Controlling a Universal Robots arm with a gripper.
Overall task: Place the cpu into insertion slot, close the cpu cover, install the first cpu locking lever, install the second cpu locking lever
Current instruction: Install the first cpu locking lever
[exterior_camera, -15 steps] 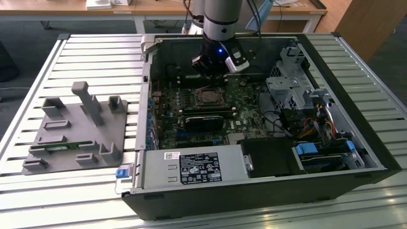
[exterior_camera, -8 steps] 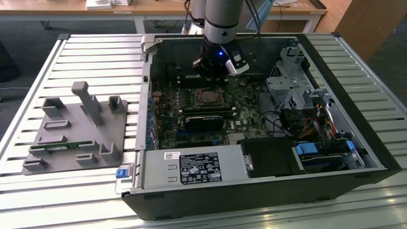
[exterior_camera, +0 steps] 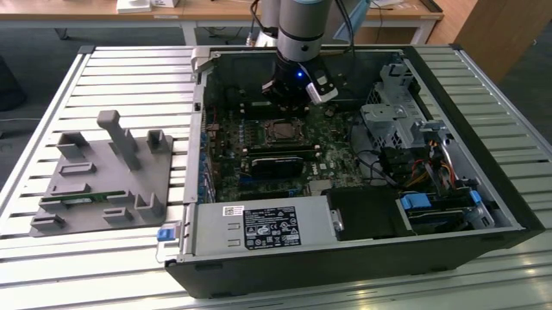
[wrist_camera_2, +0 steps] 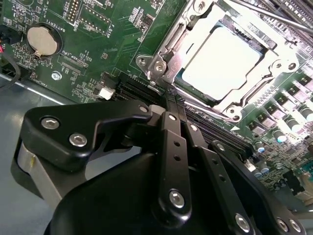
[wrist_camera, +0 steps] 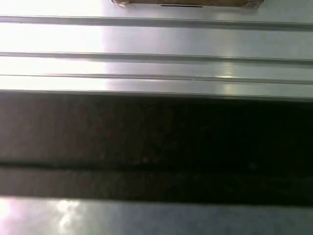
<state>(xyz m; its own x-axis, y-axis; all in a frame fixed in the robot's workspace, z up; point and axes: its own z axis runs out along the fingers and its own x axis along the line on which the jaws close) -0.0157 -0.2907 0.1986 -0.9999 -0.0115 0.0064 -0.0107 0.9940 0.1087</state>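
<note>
The cpu (wrist_camera_2: 220, 61) lies flat in its socket on the green motherboard (wrist_camera_2: 88, 44), its silvery top showing. The cpu cover (wrist_camera_2: 166, 49) is folded down around it as a metal frame. A thin locking lever (wrist_camera_2: 264, 14) runs along the socket's far side; I cannot tell whether it is latched. My gripper (wrist_camera_2: 175, 105) is shut with nothing between its black fingers, and its tips hover just off the socket's corner. In the exterior view the gripper (exterior_camera: 289, 97) hangs inside the open computer case, just behind the cpu (exterior_camera: 280, 132).
A grey holder fixture (exterior_camera: 103, 174) stands on the slatted table at the exterior view's left. Inside the case are a power supply (exterior_camera: 258, 227), a metal drive cage (exterior_camera: 388, 123), cables (exterior_camera: 423, 171) and a black module (exterior_camera: 276, 161). A coin battery (wrist_camera_2: 43, 39) sits on the board.
</note>
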